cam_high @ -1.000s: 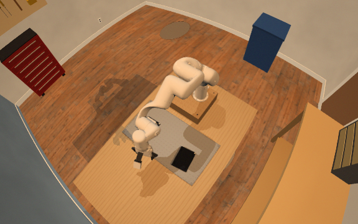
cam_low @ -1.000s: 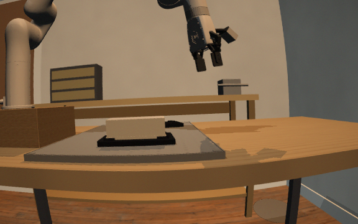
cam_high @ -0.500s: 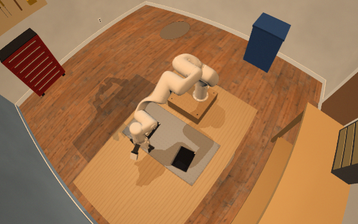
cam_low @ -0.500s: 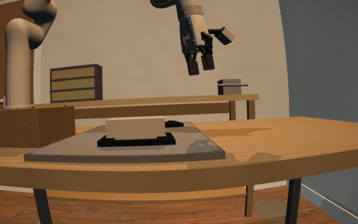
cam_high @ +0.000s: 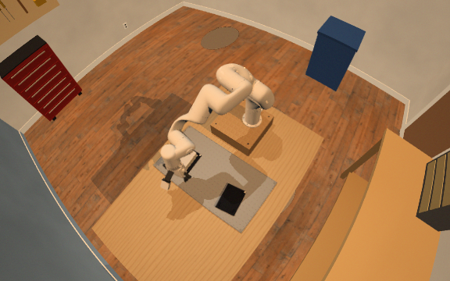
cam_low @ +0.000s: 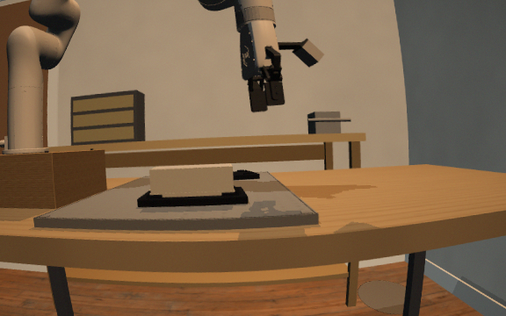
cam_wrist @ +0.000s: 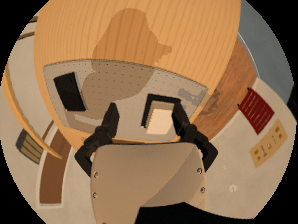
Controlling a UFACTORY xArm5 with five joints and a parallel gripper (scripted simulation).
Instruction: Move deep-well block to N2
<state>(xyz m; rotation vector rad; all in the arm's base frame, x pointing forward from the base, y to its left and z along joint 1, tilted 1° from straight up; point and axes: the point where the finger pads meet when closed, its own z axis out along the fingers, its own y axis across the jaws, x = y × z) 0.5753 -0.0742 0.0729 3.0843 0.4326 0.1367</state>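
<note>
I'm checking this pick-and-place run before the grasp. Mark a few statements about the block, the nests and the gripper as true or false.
1. The gripper is open and holds nothing. True.
2. The deep-well block already sits on the far nest. False: it stands on the near black nest in the exterior view; the other nest is bare.
3. The gripper touches the block. False: it hangs well above it, with clear air between.
4. Both nests lie on the grey plate. True.
5. In the wrist view the block shows between the fingers. True.
</note>
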